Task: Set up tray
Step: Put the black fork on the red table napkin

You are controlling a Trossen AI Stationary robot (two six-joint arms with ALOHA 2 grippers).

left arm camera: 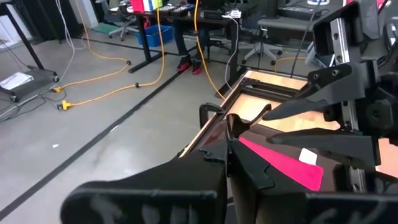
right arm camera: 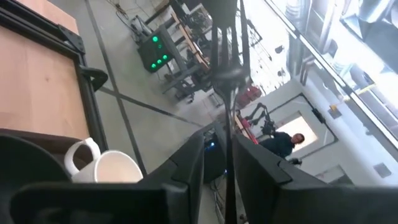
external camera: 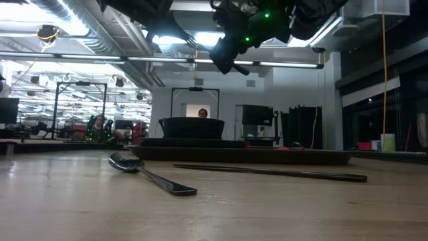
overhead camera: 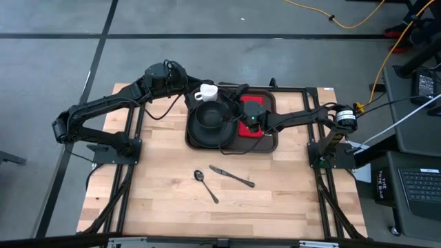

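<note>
Step in hand looks like cutlery placement: right end effector [overhead camera: 252, 118] hangs over the red napkin [overhead camera: 249, 103], apparently part open around a thin dark fork [right arm camera: 229, 74], so next move is close on it. Left end effector [overhead camera: 193, 94] sits clenched on that fork by the mug [overhead camera: 207, 91]. Tray [overhead camera: 270, 143] is dark brown, rimmed, at bench back-centre, carrying black plate [overhead camera: 212, 117], napkin, mug; spoon [overhead camera: 205, 184] and knife [overhead camera: 232, 177] lie on the bench [overhead camera: 158, 186].

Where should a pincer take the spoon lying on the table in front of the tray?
Probably the spoon by mid-handle, from straight above, jaws across the handle. It lies flat and diagonal, bowl toward the tray, with the knife apart on its right, so the handle is clear.
</note>
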